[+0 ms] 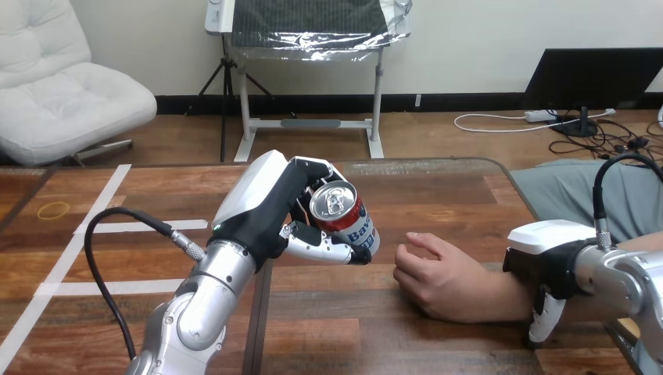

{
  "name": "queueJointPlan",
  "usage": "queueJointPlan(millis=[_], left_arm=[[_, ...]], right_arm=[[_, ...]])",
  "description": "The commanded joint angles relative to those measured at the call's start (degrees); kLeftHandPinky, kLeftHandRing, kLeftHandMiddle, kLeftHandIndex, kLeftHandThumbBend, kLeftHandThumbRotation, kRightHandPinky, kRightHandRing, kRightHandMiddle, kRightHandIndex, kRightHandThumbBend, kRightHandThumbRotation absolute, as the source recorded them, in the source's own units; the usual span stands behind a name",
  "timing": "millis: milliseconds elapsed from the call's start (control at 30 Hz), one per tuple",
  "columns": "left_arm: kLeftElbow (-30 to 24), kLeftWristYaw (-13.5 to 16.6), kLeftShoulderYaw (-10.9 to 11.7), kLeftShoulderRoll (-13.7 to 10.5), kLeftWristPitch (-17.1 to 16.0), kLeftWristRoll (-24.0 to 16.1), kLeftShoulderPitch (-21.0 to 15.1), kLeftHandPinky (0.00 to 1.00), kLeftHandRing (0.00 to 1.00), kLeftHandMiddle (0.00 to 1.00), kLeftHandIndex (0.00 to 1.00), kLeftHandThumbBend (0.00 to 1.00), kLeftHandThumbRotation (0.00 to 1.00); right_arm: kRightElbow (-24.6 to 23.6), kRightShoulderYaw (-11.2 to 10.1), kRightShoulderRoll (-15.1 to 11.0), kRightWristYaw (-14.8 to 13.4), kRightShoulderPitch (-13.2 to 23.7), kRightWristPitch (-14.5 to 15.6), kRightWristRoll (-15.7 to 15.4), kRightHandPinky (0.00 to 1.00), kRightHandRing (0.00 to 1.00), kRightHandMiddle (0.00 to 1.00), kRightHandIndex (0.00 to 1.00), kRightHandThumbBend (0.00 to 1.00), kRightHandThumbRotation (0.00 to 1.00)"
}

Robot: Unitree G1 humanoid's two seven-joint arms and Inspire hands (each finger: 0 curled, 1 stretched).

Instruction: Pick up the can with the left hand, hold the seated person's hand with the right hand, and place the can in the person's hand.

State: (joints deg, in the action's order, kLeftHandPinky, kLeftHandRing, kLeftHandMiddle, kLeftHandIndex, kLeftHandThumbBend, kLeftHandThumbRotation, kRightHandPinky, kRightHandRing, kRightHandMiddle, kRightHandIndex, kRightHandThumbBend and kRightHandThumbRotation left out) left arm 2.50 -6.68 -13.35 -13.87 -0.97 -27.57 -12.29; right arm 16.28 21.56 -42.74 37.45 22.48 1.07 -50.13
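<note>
My left hand (262, 207) is raised over the middle of the table and shut on a red, white and blue can (344, 217), whose silver top tilts toward me. The person's hand (434, 273) rests on the table to the right of the can, a short gap away, with its fingers loosely curled. My right hand (547, 269) sits over the person's wrist at the right, one finger (539, 320) curling down in front of it.
The wooden table (438, 195) carries white tape lines (102, 199) on its left part. A yellow rubber band (53, 209) lies at the far left. The table's rounded far right corner is close behind the person's arm.
</note>
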Motion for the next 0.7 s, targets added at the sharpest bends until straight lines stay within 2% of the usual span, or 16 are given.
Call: queueJointPlan(millis=[0, 100, 433, 667], left_arm=[[-3.31, 0.64, 1.45, -0.60, -0.45, 0.39, -2.62, 0.32, 0.38, 0.45, 0.49, 0.63, 0.00], [-3.27, 0.61, 1.50, -0.61, -0.42, 0.48, -2.64, 0.32, 0.38, 0.45, 0.49, 0.63, 0.00], [-2.81, 0.58, 1.76, -0.54, -0.71, 0.99, -2.87, 0.32, 0.38, 0.45, 0.49, 0.63, 0.00], [-2.40, 0.58, 1.81, -0.66, -0.68, 1.13, -3.06, 0.32, 0.38, 0.45, 0.49, 0.63, 0.00]], right_arm=[[2.12, 1.91, 0.99, 0.37, 1.45, 1.54, -1.59, 0.37, 0.49, 0.60, 0.53, 0.69, 0.01], [1.99, 2.15, 0.87, 0.15, 1.26, 1.80, -1.52, 0.37, 0.49, 0.60, 0.53, 0.69, 0.01], [2.36, 2.36, -0.05, -1.06, 0.28, 0.29, -1.03, 0.29, 0.39, 0.50, 0.48, 0.71, 0.00], [2.20, 1.49, -0.03, -2.14, -1.00, 0.76, -0.07, 0.23, 0.32, 0.44, 0.42, 0.74, 0.00]])
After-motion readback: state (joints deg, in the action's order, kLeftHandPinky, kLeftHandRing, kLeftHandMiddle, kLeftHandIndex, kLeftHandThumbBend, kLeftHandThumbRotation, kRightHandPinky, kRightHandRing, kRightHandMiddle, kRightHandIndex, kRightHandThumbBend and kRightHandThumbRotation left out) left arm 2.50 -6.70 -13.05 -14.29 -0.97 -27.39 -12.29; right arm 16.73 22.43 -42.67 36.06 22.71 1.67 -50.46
